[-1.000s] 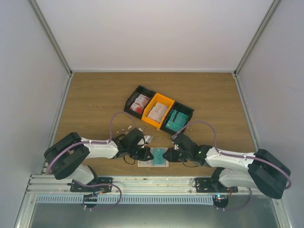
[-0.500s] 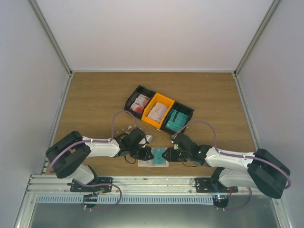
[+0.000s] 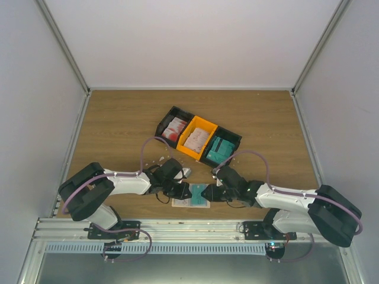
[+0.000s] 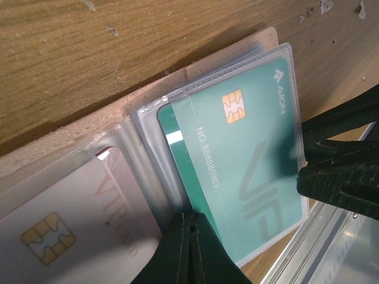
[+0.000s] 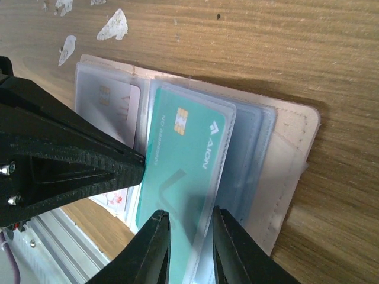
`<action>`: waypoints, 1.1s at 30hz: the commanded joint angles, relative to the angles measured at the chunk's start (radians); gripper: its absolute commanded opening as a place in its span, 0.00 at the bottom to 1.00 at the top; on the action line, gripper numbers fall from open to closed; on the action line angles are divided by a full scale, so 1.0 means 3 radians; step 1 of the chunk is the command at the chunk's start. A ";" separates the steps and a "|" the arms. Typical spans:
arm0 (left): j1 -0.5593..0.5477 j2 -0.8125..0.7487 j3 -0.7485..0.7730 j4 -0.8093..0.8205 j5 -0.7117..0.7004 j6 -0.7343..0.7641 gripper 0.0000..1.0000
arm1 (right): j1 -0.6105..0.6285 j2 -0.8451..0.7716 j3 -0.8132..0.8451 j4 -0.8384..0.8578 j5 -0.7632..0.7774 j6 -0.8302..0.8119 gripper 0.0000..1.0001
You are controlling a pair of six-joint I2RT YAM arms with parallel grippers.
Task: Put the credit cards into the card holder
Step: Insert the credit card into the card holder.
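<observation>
The beige card holder point(image 3: 190, 204) lies open near the table's front edge, its clear sleeves fanned out point(image 4: 89, 127) point(image 5: 290, 154). A teal credit card point(image 4: 249, 165) point(image 5: 183, 154) sits inside one clear sleeve. A pale pinkish card point(image 4: 77, 207) point(image 5: 112, 103) fills the neighbouring sleeve, and a white card with red blotches point(image 5: 113, 200) peeks out beneath. My left gripper point(image 3: 182, 190) point(image 4: 190, 216) is shut, its tip pressed at the fold beside the teal card. My right gripper point(image 3: 208, 193) point(image 5: 188, 214) stands partly open, with the teal card's end and sleeve edge between its fingers.
The black-and-orange three-bin tray point(image 3: 235, 137) behind the holder contains more cards. White scraps point(image 3: 159, 160) point(image 5: 112, 23) dot the wood left of the holder. The aluminium rail point(image 3: 189, 228) runs just in front of the holder.
The left arm has crept slightly to the right. Both grippers stay at the holder, which has not moved.
</observation>
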 commanded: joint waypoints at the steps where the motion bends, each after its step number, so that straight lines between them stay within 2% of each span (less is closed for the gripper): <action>1: 0.0006 0.0208 -0.0060 -0.0238 -0.0435 0.0059 0.00 | -0.0016 0.0074 -0.0050 0.0120 -0.0111 0.0021 0.22; 9: 0.0006 0.0218 -0.0075 -0.0185 -0.0387 0.0050 0.00 | -0.0016 0.0148 -0.0096 0.0495 -0.0343 0.0054 0.20; 11: 0.0006 0.0206 -0.0076 -0.0153 -0.0365 0.0050 0.00 | -0.0017 0.0209 -0.0079 0.0542 -0.0334 0.0081 0.17; 14: 0.0006 0.0139 -0.0057 -0.0111 -0.0345 0.0038 0.00 | -0.0016 0.0352 -0.0001 0.0454 -0.0217 0.0079 0.08; 16: 0.0006 0.0022 0.0011 -0.0141 -0.0377 0.0042 0.05 | -0.0017 0.0418 0.0108 0.0207 -0.0046 0.0030 0.01; 20: 0.0006 -0.0408 0.0239 -0.0438 -0.0767 0.0062 0.22 | -0.0031 0.0348 0.0352 -0.0448 0.0232 -0.0154 0.00; 26: 0.0101 -0.0993 0.0362 -0.0808 -0.1504 0.0086 0.36 | -0.0063 0.0323 0.0647 -0.0887 0.0311 -0.0312 0.01; 28: 0.0181 -0.1163 0.0361 -0.0872 -0.1643 0.0077 0.39 | -0.0062 0.0407 0.0762 -0.0890 0.0289 -0.0351 0.06; 33: 0.0411 -0.1490 0.0365 -0.0947 -0.1639 0.0145 0.43 | -0.0044 0.0633 0.0983 -0.0682 0.0107 -0.0413 0.30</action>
